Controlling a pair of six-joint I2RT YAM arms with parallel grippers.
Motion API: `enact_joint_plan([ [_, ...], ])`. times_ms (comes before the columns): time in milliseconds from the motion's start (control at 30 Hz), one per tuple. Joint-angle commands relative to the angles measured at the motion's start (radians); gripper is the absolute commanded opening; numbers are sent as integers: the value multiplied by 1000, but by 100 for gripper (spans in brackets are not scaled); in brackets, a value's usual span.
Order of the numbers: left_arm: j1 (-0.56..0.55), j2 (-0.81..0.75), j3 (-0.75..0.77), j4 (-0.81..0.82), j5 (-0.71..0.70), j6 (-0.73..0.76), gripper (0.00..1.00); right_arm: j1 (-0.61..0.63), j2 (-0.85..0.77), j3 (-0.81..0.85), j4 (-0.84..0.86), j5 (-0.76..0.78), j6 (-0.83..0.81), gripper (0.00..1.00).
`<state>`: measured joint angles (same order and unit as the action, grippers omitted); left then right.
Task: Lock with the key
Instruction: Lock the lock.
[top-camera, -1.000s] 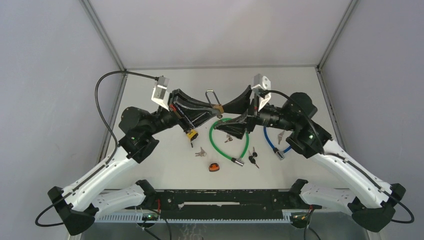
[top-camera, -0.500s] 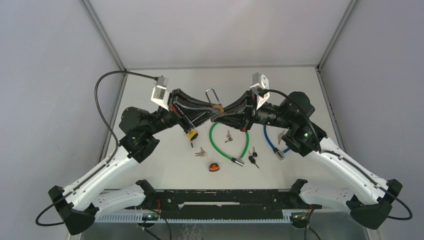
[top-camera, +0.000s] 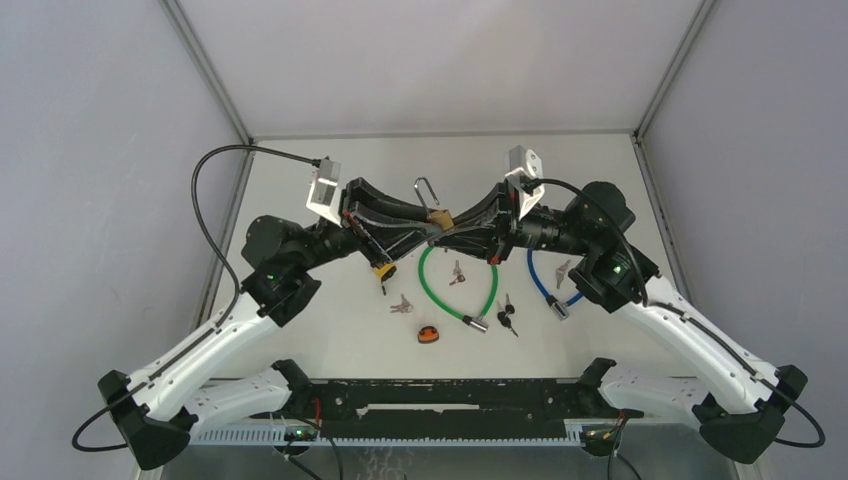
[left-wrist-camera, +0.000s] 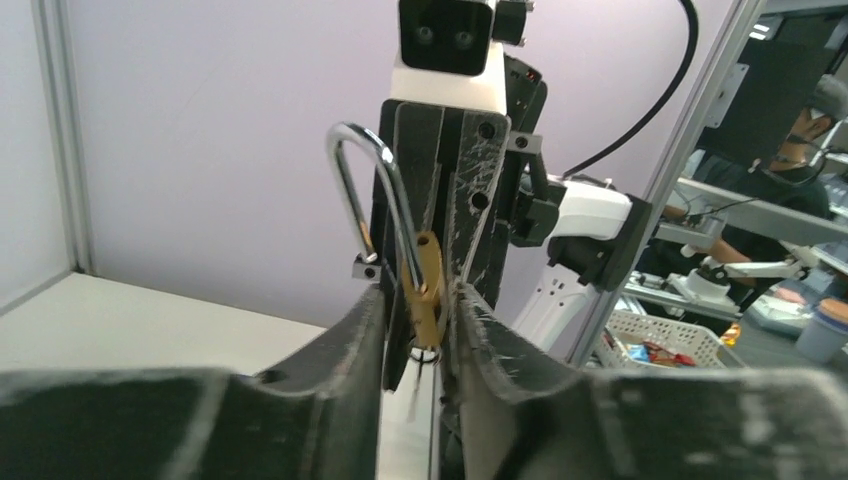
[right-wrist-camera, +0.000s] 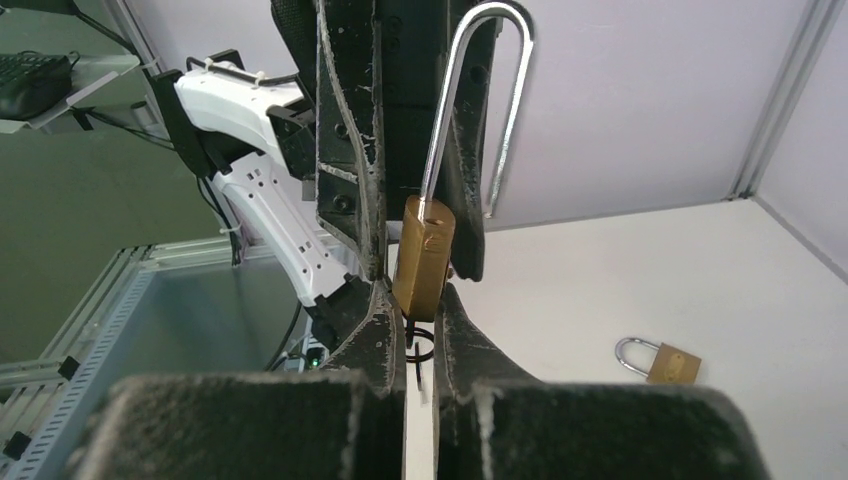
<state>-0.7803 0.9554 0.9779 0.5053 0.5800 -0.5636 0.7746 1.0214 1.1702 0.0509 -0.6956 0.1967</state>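
The brass padlock (right-wrist-camera: 423, 255) is held off the table (top-camera: 600, 180) just above centre of the overhead frame, where the two arms meet. The left gripper (left-wrist-camera: 415, 300) is closed narrowly on the padlock body, one finger at each side. The right gripper (right-wrist-camera: 412, 310) is shut tight on the lower part of the body, one finger at each side. Only the key's ring (right-wrist-camera: 420, 345) shows between the fingers, so insertion cannot be confirmed. The long shackle (right-wrist-camera: 447, 110) stands raised with its free end clear of the body, so the padlock is unlocked. Done: the padlock is in hand. Outstanding: seating the shackle and turning the key. A green cable lock (top-camera: 455, 285) and loose keys (top-camera: 401, 305) lie below centre.
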Motion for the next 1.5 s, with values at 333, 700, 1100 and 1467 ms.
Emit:
enact_joint_plan([
  [333, 64, -39, 76, -257, 0, 141, 75, -37, -80, 17, -61, -15, -45, 0],
  [700, 163, 95, 486, -980, 170, 262, 71, -21, -95, 30, -398, 194, -252, 0],
  [1100, 183, 268, 638, -1062, 154, 62, 71, 0, -19, 31, -337, 237, -293, 0],
  [1467, 182, 304, 648, -1092, 166, 62, 36, 6, 13, 83, -365, 232, -324, 0],
])
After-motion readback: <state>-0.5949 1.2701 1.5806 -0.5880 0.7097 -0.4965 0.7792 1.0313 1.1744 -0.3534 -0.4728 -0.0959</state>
